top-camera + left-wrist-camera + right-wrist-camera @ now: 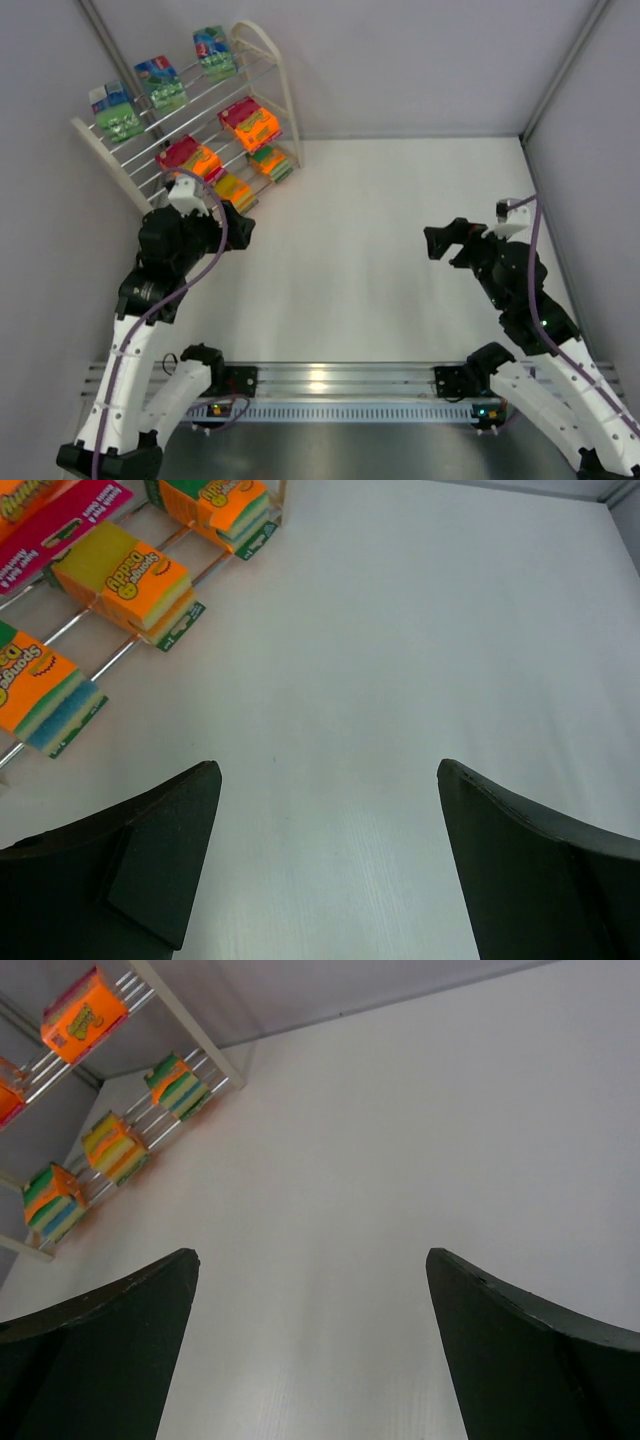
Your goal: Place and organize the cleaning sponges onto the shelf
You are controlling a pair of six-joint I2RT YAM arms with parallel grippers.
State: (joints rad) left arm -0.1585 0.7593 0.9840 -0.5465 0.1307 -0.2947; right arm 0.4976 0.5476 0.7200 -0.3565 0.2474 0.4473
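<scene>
The cream-white shelf [110, 164] stands at the far left corner, and several cleaning sponges lie on its rods. Green packs [162, 85] fill the top tier. Orange packs [250, 124] rest on the middle tier and striped ones [233, 190] on the lowest. My left gripper [237, 228] hovers just in front of the lowest tier, open and empty [328, 770]; up at its left, a yellow-orange pack [128, 580] sits on the rods. Far across the table, my right gripper [445, 240] is open and empty [310, 1255], facing the shelf [185, 1015] and its packs [113, 1147].
A ribbed aluminium rail [330, 380] runs along the near edge between the arm bases. Grey walls close in the table at the back and on both sides. White tabletop [360, 250] stretches between the two grippers.
</scene>
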